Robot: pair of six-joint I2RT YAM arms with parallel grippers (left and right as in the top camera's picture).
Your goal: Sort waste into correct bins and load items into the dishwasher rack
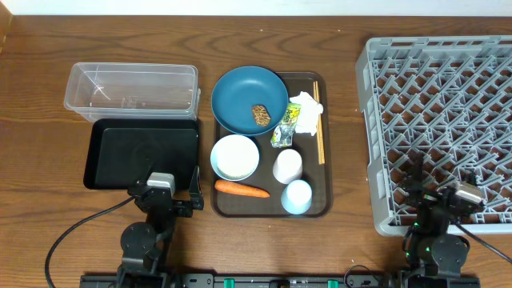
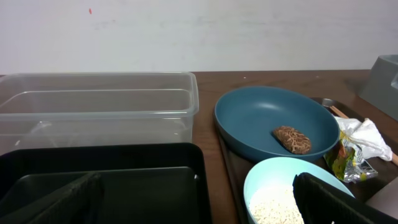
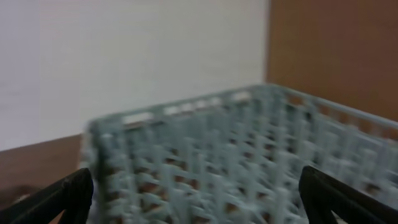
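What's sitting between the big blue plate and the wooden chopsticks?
The crumpled white tissue and, slightly nearer the robot, the green-yellow wrapper, both on the brown tray. The overhead view shows this best.

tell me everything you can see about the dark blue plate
The dark blue plate is round and shallow with a raised rim, matte and ceramic-looking. It sits level at the far left corner of the brown serving tray, slightly overhanging its edge. A small brown food lump lies on it, off centre; otherwise it looks clean. The white bowl sits just in front and the green-yellow wrapper by its right rim; contact is unclear.
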